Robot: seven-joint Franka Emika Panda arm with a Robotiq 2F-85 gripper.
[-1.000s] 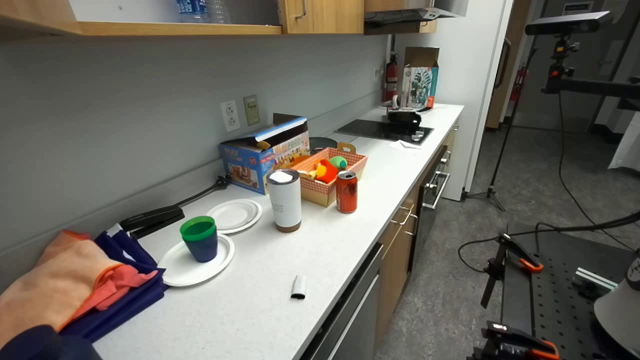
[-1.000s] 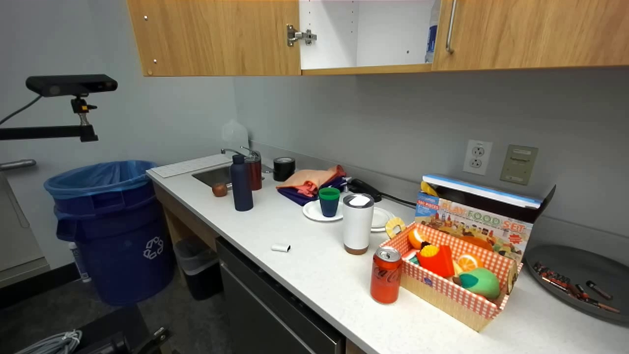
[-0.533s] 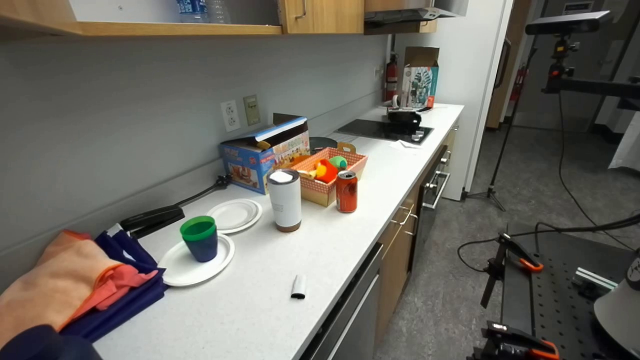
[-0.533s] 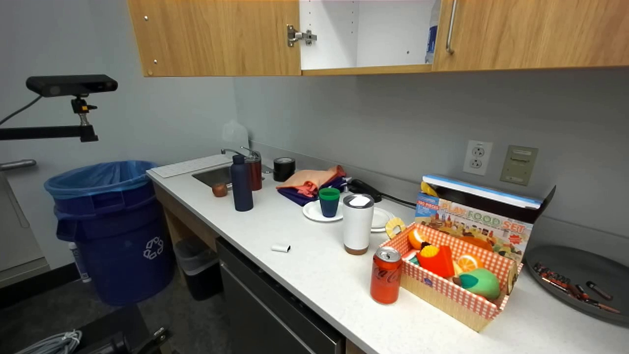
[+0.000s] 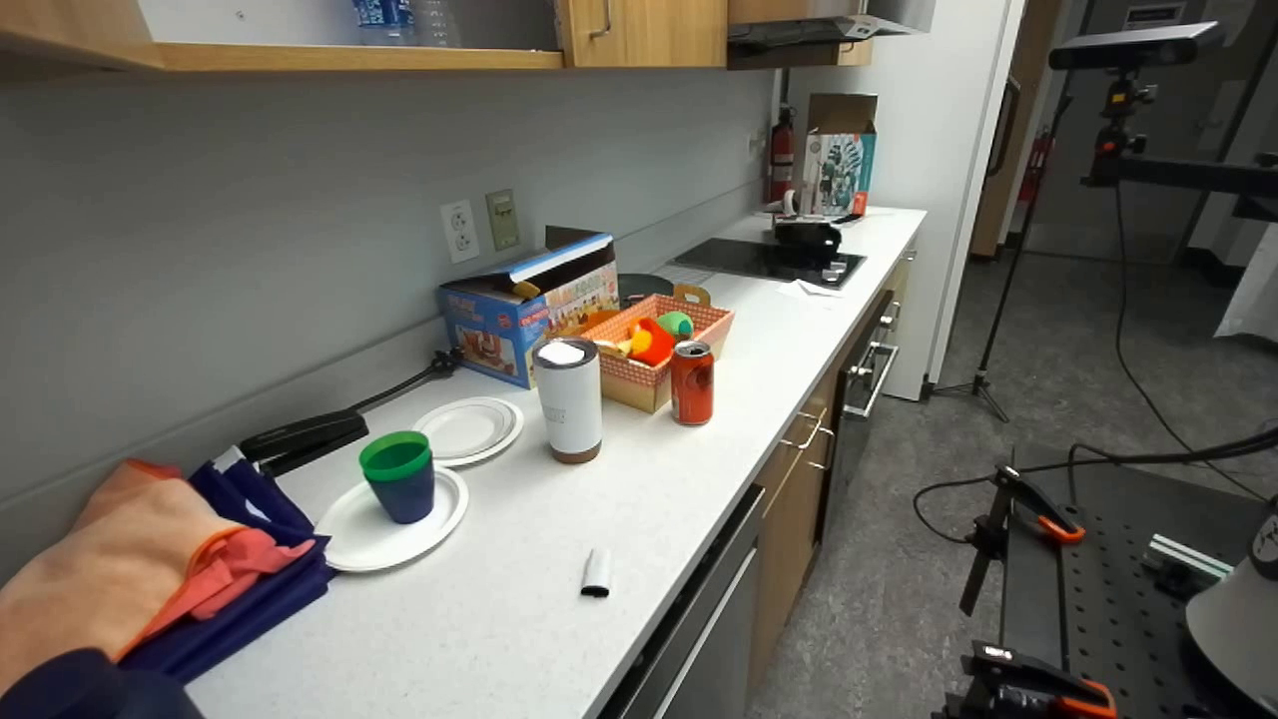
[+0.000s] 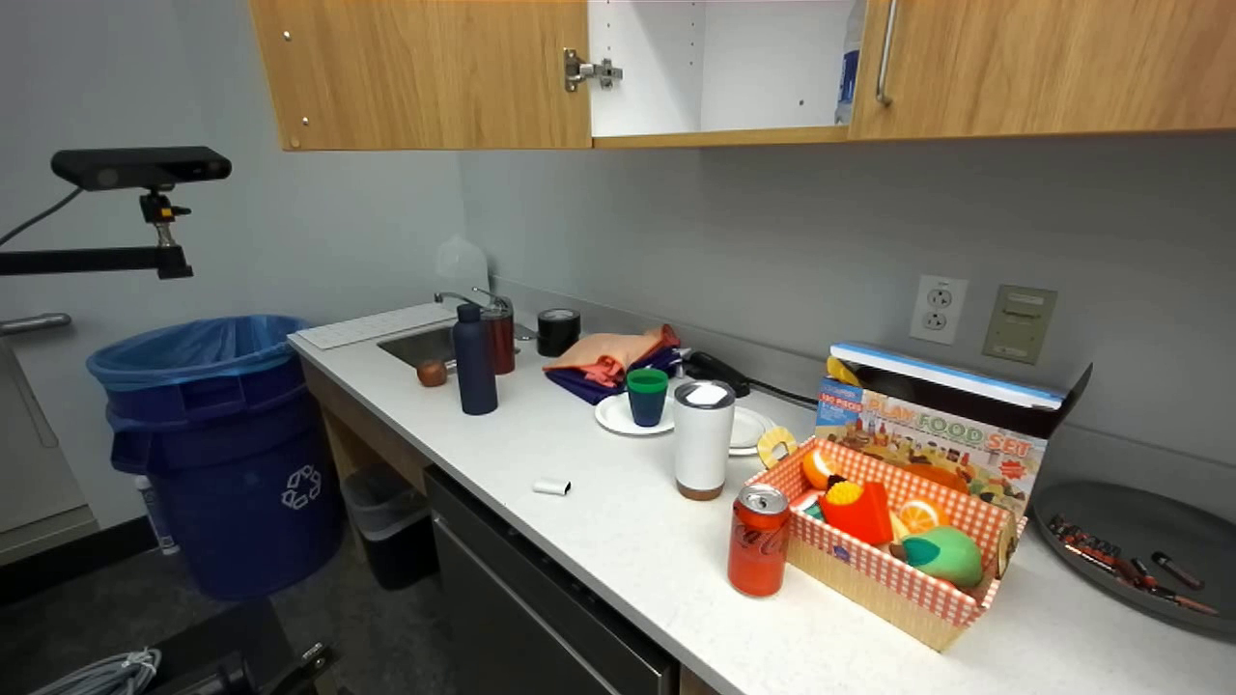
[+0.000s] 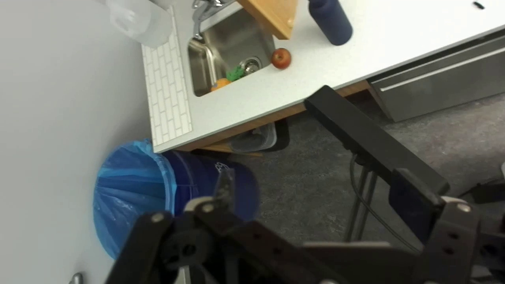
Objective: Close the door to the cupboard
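The cupboard door is light wood and stands swung wide open at the upper left in an exterior view, with its metal hinge exposed. The white cupboard interior shows beside it. The open cupboard's bottom edge also shows in an exterior view. In the wrist view a corner of the wooden door enters at the top, above the sink. My gripper shows only in the wrist view; its fingers are wide apart with nothing between them. It is apart from the door, which lies beyond the fingertips.
A black camera bar on a stand crosses the wrist view near the right finger. A blue recycling bin is at the left. The counter carries a dark bottle, white tumbler, red can and food basket.
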